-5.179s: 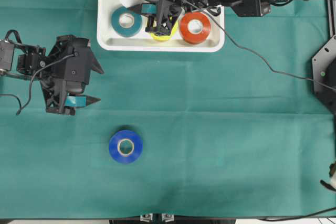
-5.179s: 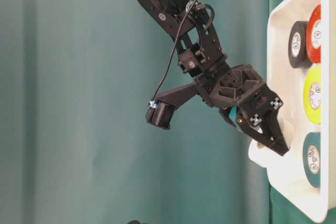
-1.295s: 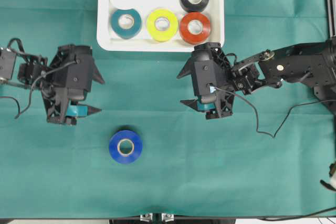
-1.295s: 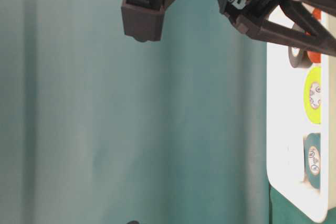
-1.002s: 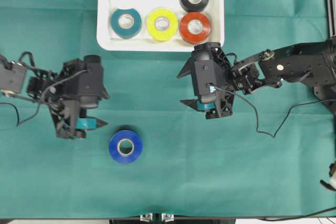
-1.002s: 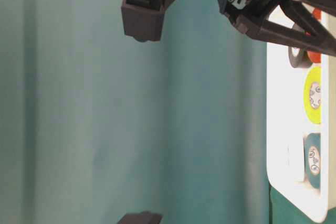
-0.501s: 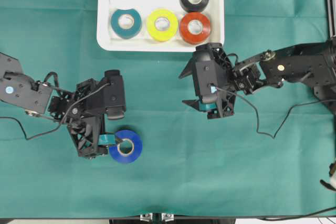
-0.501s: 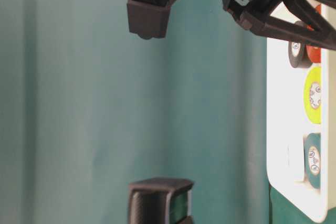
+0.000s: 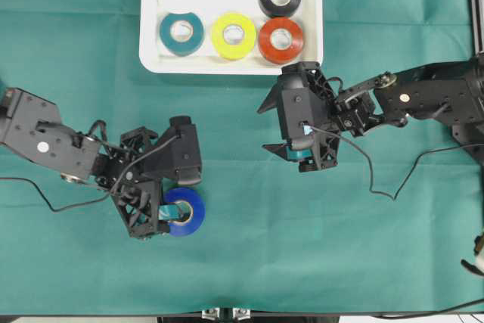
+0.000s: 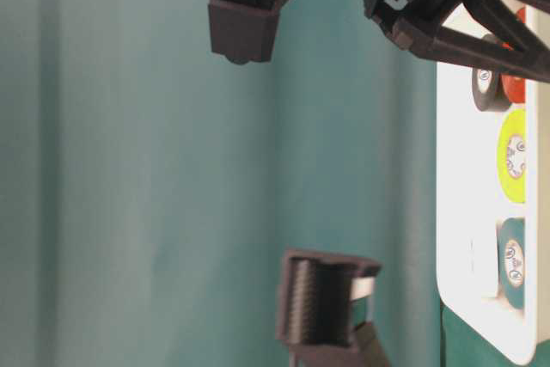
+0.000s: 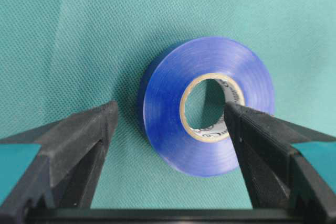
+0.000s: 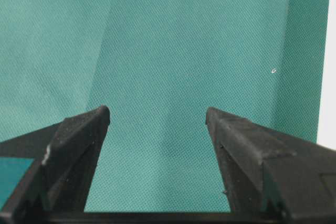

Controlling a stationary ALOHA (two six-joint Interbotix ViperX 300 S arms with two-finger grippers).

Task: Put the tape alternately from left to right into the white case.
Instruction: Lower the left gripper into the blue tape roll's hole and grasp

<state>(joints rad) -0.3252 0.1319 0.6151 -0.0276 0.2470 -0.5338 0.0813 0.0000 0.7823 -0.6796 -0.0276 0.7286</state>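
Spread wide, the left gripper (image 11: 168, 129) sits low over the blue roll (image 9: 185, 211), one finger outside the rim and the other lined up with the pale core, so the band of tape lies between them without either pad clearly touching it. That roll lies flat on the green cloth (image 9: 302, 247), well apart from the white case (image 9: 150, 13), which already holds the white, teal, yellow, red and black rolls. The right gripper (image 12: 157, 124) hangs just beside the case's near edge with its jaws parted and nothing between them. A roll like this is probably light and stiff, a hard ring that will not crush, but its glossy side looks slippery. Pinching across the ring wall, one finger in the hole and one on the outer face, seems the surest hold; a grip too near the top edge could let it tip or slide out.
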